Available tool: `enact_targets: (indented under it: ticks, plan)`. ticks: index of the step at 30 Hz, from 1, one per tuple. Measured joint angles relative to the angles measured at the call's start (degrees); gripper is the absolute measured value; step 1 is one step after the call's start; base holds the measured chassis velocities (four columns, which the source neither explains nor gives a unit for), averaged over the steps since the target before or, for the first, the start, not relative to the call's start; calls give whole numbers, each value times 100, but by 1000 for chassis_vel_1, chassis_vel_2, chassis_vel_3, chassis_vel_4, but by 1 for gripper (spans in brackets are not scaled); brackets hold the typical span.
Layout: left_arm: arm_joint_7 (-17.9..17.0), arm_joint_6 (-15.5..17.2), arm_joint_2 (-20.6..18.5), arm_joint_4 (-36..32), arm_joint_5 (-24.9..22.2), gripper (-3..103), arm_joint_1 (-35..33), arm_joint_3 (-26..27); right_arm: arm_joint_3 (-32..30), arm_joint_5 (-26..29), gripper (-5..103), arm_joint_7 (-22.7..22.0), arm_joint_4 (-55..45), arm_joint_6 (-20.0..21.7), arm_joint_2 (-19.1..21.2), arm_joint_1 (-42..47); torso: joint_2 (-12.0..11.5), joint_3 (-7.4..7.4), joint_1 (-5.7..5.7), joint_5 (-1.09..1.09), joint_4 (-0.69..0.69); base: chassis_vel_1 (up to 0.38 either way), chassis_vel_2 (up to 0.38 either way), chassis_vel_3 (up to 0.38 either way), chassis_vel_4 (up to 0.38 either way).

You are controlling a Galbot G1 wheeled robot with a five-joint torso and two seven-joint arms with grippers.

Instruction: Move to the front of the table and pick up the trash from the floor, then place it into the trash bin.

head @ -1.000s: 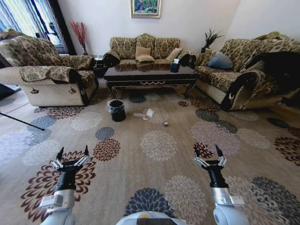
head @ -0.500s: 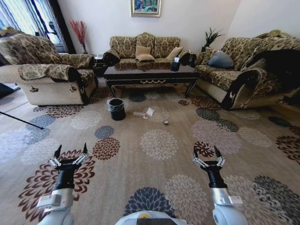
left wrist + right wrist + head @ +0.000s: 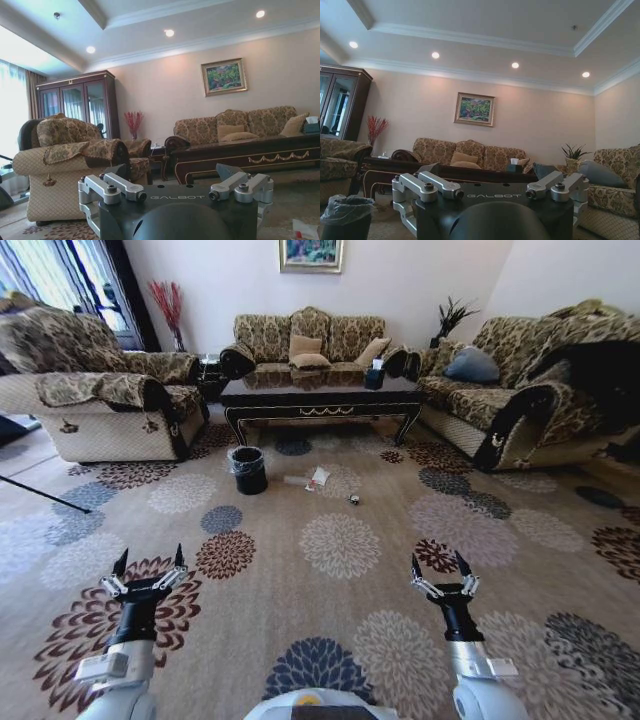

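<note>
The dark glossy table (image 3: 300, 393) stands far ahead between the sofas. On the patterned floor (image 3: 340, 550) before it stands the small black trash bin (image 3: 248, 469) with its clear liner. The trash lies just right of the bin: a clear bottle (image 3: 296, 482), a crumpled white paper (image 3: 319, 478) and a tiny scrap (image 3: 353, 501). My left gripper (image 3: 150, 562) and right gripper (image 3: 438, 565) hover well above the carpet close to me, both open and holding nothing, well short of the trash. In the right wrist view the trash bin (image 3: 345, 215) sits before the table (image 3: 445, 172).
A patterned armchair (image 3: 100, 410) flanks the left side and a long sofa (image 3: 520, 410) the right. Another sofa (image 3: 305, 340) sits behind the table, which carries a tissue box (image 3: 374, 378). A thin dark rod (image 3: 40, 495) lies on the floor at left. Open carpet stretches ahead.
The whole head view has shifted slightly, with the armchair sliding outward, so the camera has moved. Both grippers stay open in the same pose.
</note>
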State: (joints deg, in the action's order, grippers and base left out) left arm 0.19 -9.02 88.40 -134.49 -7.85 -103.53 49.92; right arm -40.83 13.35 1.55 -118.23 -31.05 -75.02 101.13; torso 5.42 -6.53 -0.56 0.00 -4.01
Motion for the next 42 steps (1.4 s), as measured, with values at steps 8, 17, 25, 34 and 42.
enact_targets:
  ticks: [8, 17, 25, 34, 42]
  plan:
    - [0, -24, 12, 46, 64, 100, -13, -41, 1, 39, 100, 104, -2, -78, -14, -4, -190, 176, 16, 0, 0, 0, 0, 0, 0]
    - [0, -40, 6, 110, 88, 100, -22, -58, 2, 45, 100, 115, 14, -109, -20, -2, -377, 356, 22, 0, 0, 0, 0, 0, 0]
    - [50, -302, -2, 209, 20, 100, -25, -80, 5, 13, 100, 17, 14, -30, -24, 24, -488, 429, 53, 0, 0, 0, 0, 0, 0]
    - [73, -419, 6, 485, 67, 100, 25, -59, 3, 38, 100, 129, 52, -55, -24, 48, -478, 419, 55, 0, -2, 0, 0, 0, 0]
    - [80, -572, 33, 626, 104, 100, -23, -5, 54, 43, 100, 157, 140, -95, -38, 16, -460, 405, 55, 0, 0, -59, 91, 76, -69]
